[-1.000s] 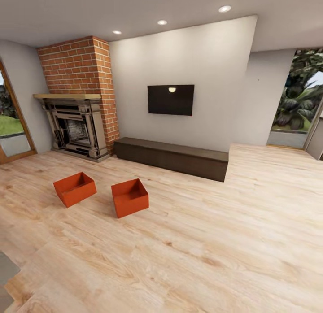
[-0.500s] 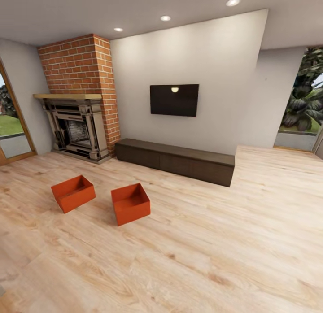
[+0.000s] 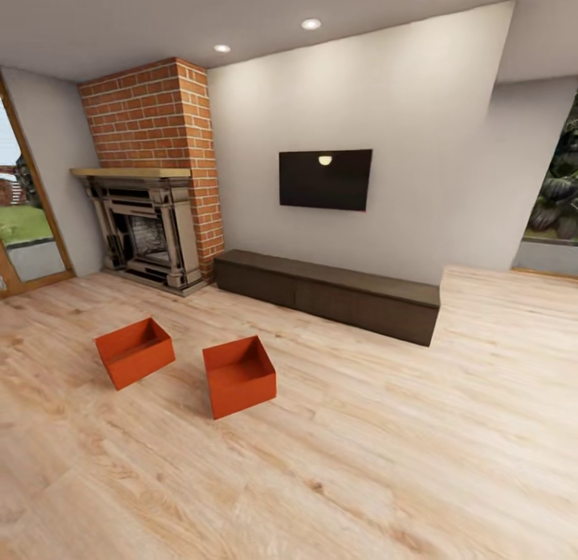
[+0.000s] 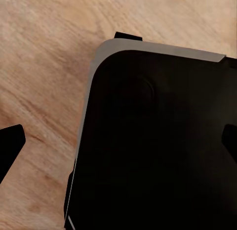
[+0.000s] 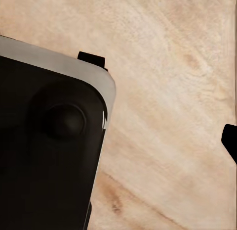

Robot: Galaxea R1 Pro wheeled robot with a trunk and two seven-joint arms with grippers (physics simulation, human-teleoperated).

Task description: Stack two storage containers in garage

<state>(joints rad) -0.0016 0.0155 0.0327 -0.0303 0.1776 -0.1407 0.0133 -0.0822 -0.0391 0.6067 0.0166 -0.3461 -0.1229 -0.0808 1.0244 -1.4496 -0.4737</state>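
Note:
Two alike orange-red open-top storage containers stand on the light wood-plank floor (image 3: 377,456) of the living room. One container (image 3: 135,352) is further left, the other (image 3: 239,375) a short gap to its right, both upright and turned at slightly different angles. In the left wrist view my left gripper (image 4: 118,143) hangs open over my black base (image 4: 158,141), a dark fingertip (image 4: 10,141) at each side edge. My right gripper (image 5: 123,141) is also open above base and planks, with one fingertip (image 5: 230,138) showing. Both hold nothing.
A brick fireplace (image 3: 148,223) stands at the back left, beside a glass door (image 3: 28,231). A long low dark cabinet (image 3: 329,294) runs along the white wall under a black TV (image 3: 325,179). A window (image 3: 554,215) opens at the far right.
The whole head view has shifted: the wall, TV and cabinet look larger and sit further right, so the camera has moved forward. The containers keep their places on the floor.

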